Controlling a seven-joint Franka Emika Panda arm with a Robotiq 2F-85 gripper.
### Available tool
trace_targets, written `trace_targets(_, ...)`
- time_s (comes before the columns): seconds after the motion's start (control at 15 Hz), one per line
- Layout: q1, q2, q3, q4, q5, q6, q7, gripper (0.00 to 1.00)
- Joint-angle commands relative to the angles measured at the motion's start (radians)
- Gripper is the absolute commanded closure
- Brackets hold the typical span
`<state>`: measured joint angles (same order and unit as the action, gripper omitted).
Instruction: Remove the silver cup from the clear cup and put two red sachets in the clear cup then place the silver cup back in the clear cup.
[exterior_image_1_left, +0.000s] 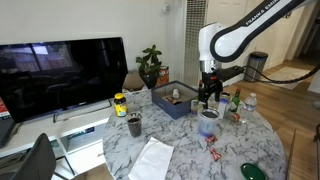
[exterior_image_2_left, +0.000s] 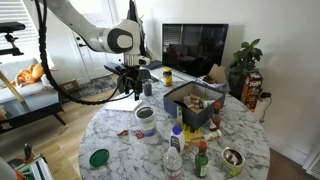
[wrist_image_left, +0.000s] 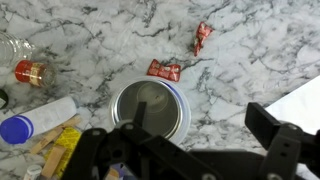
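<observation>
The silver cup (wrist_image_left: 148, 105) is seen nested inside the clear cup (wrist_image_left: 186, 112). Two red sachets (wrist_image_left: 165, 70) are laid just beyond it (on marble). The gripper (wrist_image_left: 175, 138) is held released, with the clear cup under one of its fingers (wrist_image_left: 272, 135).

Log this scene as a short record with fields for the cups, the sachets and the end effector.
cups: short shiny silver metal cup nested inside translucent bluish plastic tumbler
sachets: two small flat red packets, one near the tumbler, one farther off, both lying on the white marbled tabletop
end effector: open, above the cups, holding nothing
task progress: silver cup not yet removed
</observation>
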<state>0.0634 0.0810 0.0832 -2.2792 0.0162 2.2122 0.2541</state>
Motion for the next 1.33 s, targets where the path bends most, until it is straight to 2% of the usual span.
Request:
trace_targets(0.0, -0.008, 0.065, -0.035, 0.013, -0.027, 0.048, 0.067, 0.0)
trace_targets(0.73, -0.03, 0.17, -0.069, 0.015, 0.118, 0.167, 0.047, 0.01)
trace_targets(1.07, -0.031, 0.201, -0.072, 0.016, 0.157, 0.226, 0.048, 0.28)
trace_targets(1.13, -0.031, 0.206, -0.073, 0.016, 0.161, 0.235, 0.048, 0.37)
trace_targets(1.27, -0.031, 0.213, -0.073, 0.016, 0.168, 0.246, 0.047, 0.48)
